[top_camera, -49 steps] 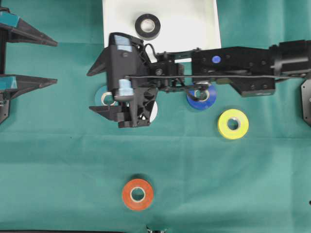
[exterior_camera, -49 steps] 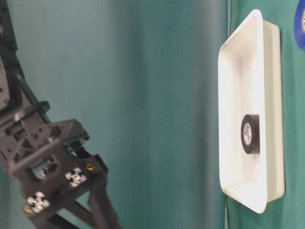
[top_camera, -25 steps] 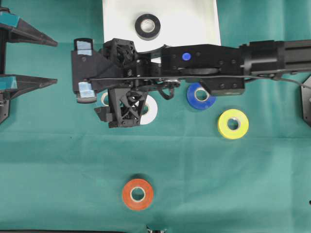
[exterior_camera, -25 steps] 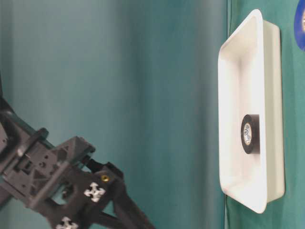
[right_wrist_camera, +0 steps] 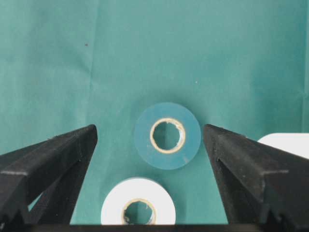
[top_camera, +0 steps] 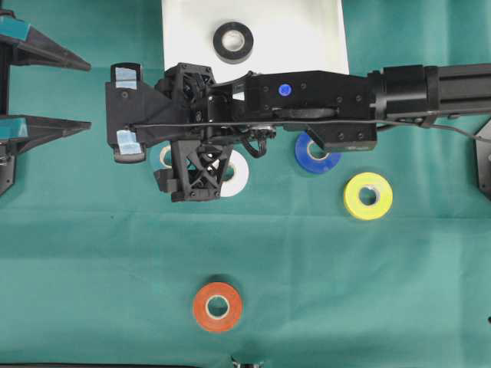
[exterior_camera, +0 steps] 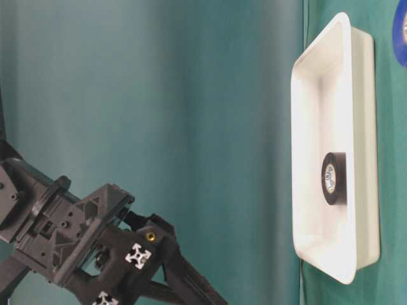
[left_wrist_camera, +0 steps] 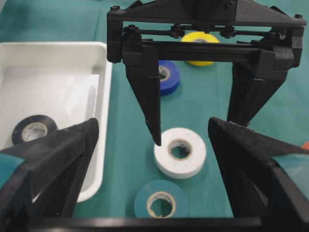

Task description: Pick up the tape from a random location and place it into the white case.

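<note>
The white case lies at the top middle with a black tape roll inside it. On the green cloth lie a teal tape, a white tape, a blue tape, a yellow tape and an orange tape. My right gripper reaches across to the left and hangs open, well above the cloth. The teal roll shows between its fingers and nothing is held. My left gripper stands open and empty at the left edge.
The right arm spans the table just below the case and covers part of the teal and white rolls from above. In the table-level view the case's rim and the black roll show, with the right gripper's body far off the cloth.
The right gripper has turned and come down a little over the teal roll, jaws still open. The left gripper and all rolls have stayed put.
</note>
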`<action>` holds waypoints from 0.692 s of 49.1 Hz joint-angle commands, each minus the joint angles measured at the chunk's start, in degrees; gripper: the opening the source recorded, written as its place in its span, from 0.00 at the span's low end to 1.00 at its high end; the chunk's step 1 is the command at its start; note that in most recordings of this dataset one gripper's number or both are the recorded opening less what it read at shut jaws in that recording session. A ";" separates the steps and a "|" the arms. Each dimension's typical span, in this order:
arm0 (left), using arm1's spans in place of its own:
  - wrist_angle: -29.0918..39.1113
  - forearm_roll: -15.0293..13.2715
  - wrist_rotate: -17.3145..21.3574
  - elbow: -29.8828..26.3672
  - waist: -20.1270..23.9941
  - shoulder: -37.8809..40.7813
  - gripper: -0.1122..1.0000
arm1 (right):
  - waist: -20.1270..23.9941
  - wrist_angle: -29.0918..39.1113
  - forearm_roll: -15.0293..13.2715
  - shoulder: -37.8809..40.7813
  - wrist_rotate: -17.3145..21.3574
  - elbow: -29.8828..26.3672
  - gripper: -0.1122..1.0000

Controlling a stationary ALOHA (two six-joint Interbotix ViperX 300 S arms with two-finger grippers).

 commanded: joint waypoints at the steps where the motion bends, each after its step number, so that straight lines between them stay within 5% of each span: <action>1: -0.35 -0.09 -0.09 -0.70 0.26 0.26 1.00 | -0.09 -0.09 -0.09 -0.79 0.18 -1.58 0.93; 34: -0.26 -0.09 -0.09 -0.70 0.26 0.26 1.00 | -0.09 -2.02 -0.09 7.03 1.58 0.44 0.93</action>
